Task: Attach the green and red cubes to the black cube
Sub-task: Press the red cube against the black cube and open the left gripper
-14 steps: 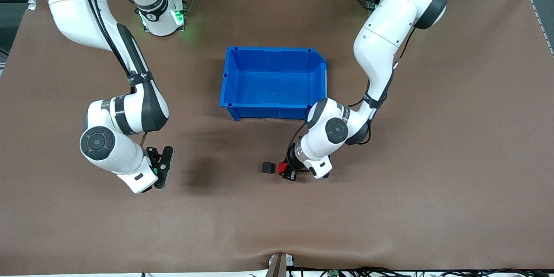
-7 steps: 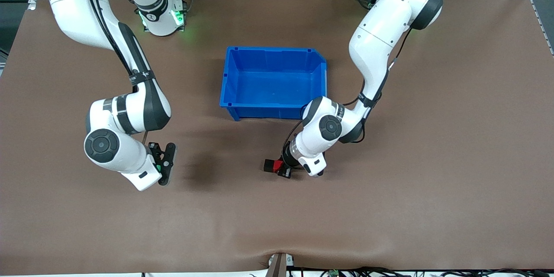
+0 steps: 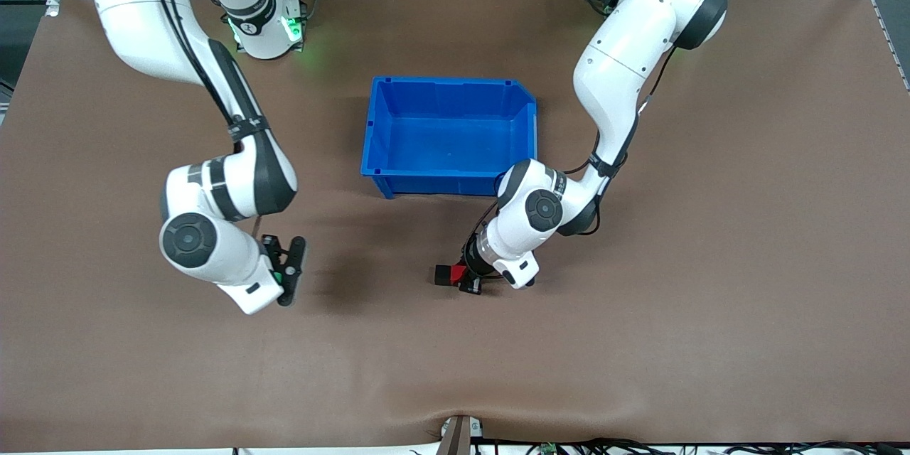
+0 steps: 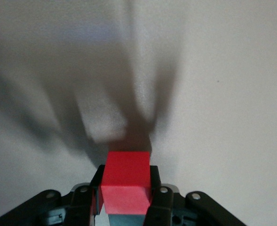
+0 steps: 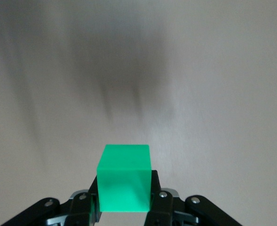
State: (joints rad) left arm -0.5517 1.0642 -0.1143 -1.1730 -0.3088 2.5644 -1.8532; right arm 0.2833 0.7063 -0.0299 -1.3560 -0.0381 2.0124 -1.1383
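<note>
Now, the lines you asked for.
Black cube [image 3: 442, 275]: it sat on the table, apparently touching the red cube on the side toward the right arm's end. A second ago you had a gap between them.
Red cube [image 4: 125, 181]: it was clamped between the left gripper's [image 3: 469, 281] fingers, low at the table, near the blue bin [image 3: 448, 89].
Meaning: you had brought red up against black, so that joint looked made or nearly so.
Green cube [image 5: 124, 183]: it was pinched in the right gripper [image 3: 288, 276], well apart from the black cube.
Right arm: it had drifted toward the black cube; green was not yet attached.
</note>
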